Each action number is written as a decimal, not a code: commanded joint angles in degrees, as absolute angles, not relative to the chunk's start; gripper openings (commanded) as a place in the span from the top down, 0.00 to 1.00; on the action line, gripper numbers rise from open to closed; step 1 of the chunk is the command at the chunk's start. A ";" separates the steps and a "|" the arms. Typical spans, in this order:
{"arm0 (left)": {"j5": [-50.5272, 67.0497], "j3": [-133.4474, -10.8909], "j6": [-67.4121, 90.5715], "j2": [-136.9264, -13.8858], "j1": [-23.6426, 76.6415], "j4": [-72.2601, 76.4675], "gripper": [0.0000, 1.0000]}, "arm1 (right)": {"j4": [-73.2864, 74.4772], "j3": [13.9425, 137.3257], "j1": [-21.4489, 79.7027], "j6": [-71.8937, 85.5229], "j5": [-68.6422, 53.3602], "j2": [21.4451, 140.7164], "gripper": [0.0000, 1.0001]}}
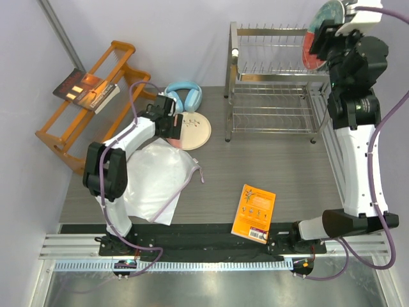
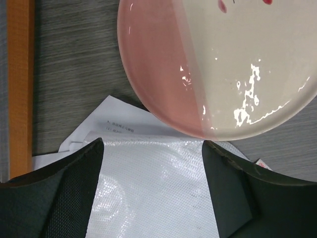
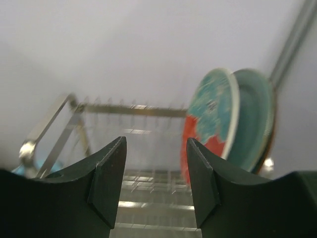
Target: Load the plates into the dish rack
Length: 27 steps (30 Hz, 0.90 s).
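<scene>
Bright, even light; glare streaks the plate (image 2: 237, 64), dish rack (image 3: 133, 108) blurred.

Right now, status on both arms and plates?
Left gripper open at pink plate, flat on table. Right gripper open by rack; patterned plate racked. White bag under pink plate's rim.

Overhead, the right arm (image 1: 358, 70) covers part of the patterned plate (image 1: 323, 16). The rack (image 3: 133, 148) is blurred in the right wrist view. The pink plate (image 2: 223, 64) runs off the left wrist view's top and right edges; the paper's (image 2: 119, 124) print is unreadably small.
</scene>
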State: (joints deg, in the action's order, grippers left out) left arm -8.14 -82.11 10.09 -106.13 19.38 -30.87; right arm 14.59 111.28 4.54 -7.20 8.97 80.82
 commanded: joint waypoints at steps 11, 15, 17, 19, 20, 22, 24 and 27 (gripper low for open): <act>-2.90 -90.26 10.19 -120.04 15.73 -22.76 0.27 | 28.20 84.12 9.67 -1.49 -13.88 65.05 0.46; -0.80 -93.34 11.51 -123.92 15.12 -23.73 0.35 | 31.46 80.17 10.19 -3.34 -16.17 62.85 0.50; -0.18 -94.04 12.39 -124.80 15.03 -23.82 0.39 | 32.69 76.40 11.15 -4.13 -16.61 61.79 0.51; 2.10 -94.22 12.57 -125.59 15.03 -23.99 0.49 | 33.31 73.93 11.69 -5.00 -17.05 60.47 0.51; 2.63 -94.04 12.66 -125.60 15.03 -24.26 0.53 | 33.92 72.09 12.12 -5.10 -16.96 60.21 0.51; 3.34 -93.26 12.66 -125.07 15.03 -24.52 0.62 | 34.01 70.76 12.22 -5.10 -16.70 59.50 0.51; 3.95 -91.94 12.04 -123.93 15.03 -24.87 0.70 | 33.84 70.05 12.39 -4.66 -16.70 59.41 0.52; 4.39 -90.36 10.90 -122.79 15.03 -25.40 0.81 | 33.05 69.61 12.39 -4.31 -16.61 59.85 0.52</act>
State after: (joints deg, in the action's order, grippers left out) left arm 0.64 -92.84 11.75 -123.79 14.44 -24.08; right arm 34.83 69.49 12.16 -4.16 -15.86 60.73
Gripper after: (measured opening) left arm 0.247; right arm 0.486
